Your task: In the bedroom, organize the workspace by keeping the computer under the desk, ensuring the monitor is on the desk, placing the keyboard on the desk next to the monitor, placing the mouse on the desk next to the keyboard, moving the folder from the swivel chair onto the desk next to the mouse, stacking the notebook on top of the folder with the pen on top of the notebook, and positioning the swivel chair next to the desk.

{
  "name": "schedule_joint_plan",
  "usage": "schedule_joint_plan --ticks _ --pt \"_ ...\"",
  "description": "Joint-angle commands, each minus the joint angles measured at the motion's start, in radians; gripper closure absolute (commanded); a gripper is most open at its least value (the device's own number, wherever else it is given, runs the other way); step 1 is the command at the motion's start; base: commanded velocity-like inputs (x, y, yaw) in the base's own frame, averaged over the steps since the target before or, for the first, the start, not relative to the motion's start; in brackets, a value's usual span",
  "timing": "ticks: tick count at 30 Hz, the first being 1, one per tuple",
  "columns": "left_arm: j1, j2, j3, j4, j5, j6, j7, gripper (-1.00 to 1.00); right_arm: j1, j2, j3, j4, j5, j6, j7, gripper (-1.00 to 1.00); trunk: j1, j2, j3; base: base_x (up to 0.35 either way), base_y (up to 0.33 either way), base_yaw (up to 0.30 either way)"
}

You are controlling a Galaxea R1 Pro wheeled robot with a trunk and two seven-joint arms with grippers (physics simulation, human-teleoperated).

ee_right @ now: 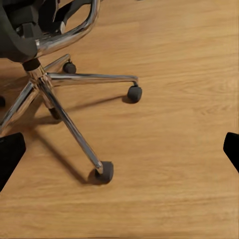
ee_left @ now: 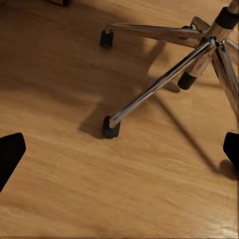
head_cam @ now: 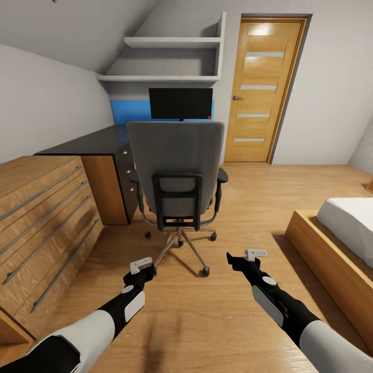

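Both claws are held low over the wooden floor (head_cam: 248,207), empty. The left gripper (head_cam: 147,269) is seen with its fingers spread wide apart, and the right gripper (head_cam: 234,259) likewise; in each wrist view the dark fingertips (ee_left: 10,154) sit at opposite edges. Just ahead of and between the two claws stands the swivel chair (head_cam: 176,166), back turned, its chrome base (ee_right: 59,104) resting on casters. Beyond the chair, the monitor (head_cam: 180,102) is set on the desk (head_cam: 93,142), before the blue panel. A wooden drawer chest (head_cam: 41,217) lies outward of the left claw, a bed (head_cam: 347,228) outward of the right.
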Motion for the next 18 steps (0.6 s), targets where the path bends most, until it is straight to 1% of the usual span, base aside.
schedule_joint_plan --ticks 1,5,8,12,13,18 --pt "-0.001 -0.006 -0.008 0.005 -0.005 -0.004 0.006 -1.0 -0.001 0.003 0.016 -0.001 -0.007 -0.004 -0.009 -1.0 0.0 0.0 -0.001 -0.025 -0.022 0.0" --pt "-0.001 -0.037 -0.008 0.023 -0.049 -0.004 0.007 -1.0 -0.001 0.029 0.052 -0.002 0.012 -0.004 -0.017 -1.0 0.0 0.0 -0.001 -0.015 -0.013 0.0" --pt "-0.001 -0.055 -0.008 0.033 -0.071 -0.004 0.009 -1.0 -0.001 0.053 0.073 -0.001 0.033 -0.004 -0.033 -1.0 0.0 0.0 -0.001 -0.007 -0.006 0.0" --pt "-0.001 -0.069 -0.008 0.042 -0.085 -0.005 0.009 -1.0 -0.001 0.084 0.089 0.001 0.07 -0.004 -0.069 -1.0 0.0 0.0 -0.001 -0.003 -0.003 0.0" --pt "-0.001 -0.073 -0.008 0.044 -0.089 -0.005 0.01 -1.0 -0.001 0.099 0.093 0.002 0.092 -0.004 -0.091 -1.0 0.0 0.0 -0.001 -0.001 -0.001 0.0" --pt "-0.001 -0.081 -0.009 0.045 -0.096 -0.004 0.01 -1.0 0.0 0.133 0.098 0.005 0.14 -0.004 -0.14 -1.0 0.0 0.0 -0.001 0.007 0.0 0.0"
